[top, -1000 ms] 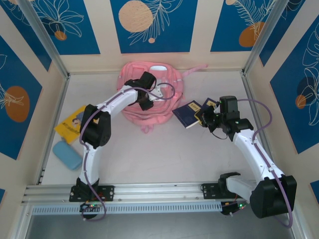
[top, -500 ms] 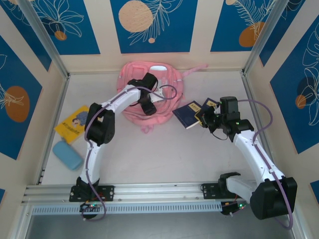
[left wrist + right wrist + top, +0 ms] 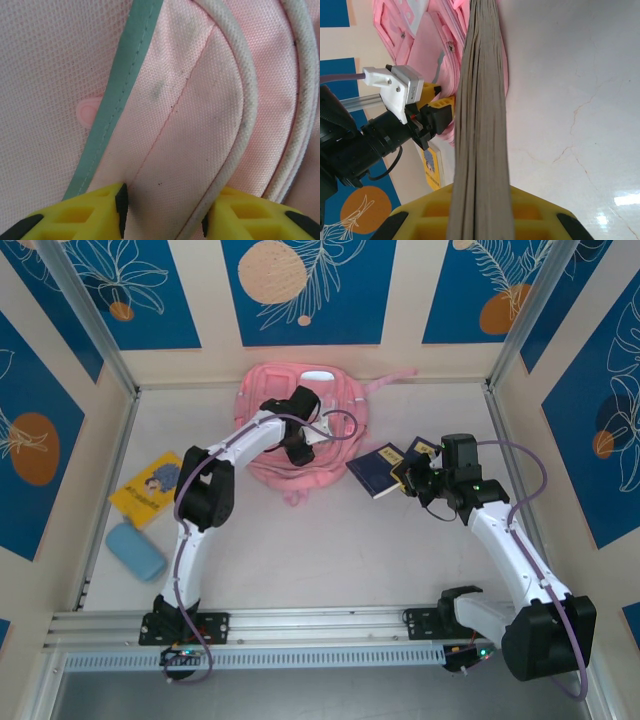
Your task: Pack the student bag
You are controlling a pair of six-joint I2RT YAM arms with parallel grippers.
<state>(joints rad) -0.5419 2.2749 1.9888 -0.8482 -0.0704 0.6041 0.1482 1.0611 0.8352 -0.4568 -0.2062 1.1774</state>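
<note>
Top external view puts the student bag (image 3: 305,425) flat on the table (image 3: 330,540), close to the back wall, so place everything else from it. Your left gripper (image 3: 296,445) sits on top of the bag, near its middle. From the left wrist camera its yellow fingers (image 3: 95,215) stand part open with a pink panel of the bag lying between them, teal trim by one finger and white piping by the other. No fold looks pinched, so treat that hand as pressing on the fabric, not holding it.

Your right gripper (image 3: 412,478) is just right of the bag, closed firmly on the navy book (image 3: 376,469). The right wrist camera shows that book edge-on between the fingers, with the bag beyond it. A yellow book (image 3: 148,488) and a blue case (image 3: 135,551) lie well to the left of the bag, nearer you.

Expect the bag to behave as limp cloth: light, soft and ready to sag or bunch. It will probably slide on the smooth table if you push it sideways. The flat woven panel gives you little to bite on. I'd take it by a raised edge, either the corded piping or the trimmed lip of a pocket, where a narrow pinch can hold. Lift that lip to open a mouth towards the book, which is stiff and should go in edge first.
</note>
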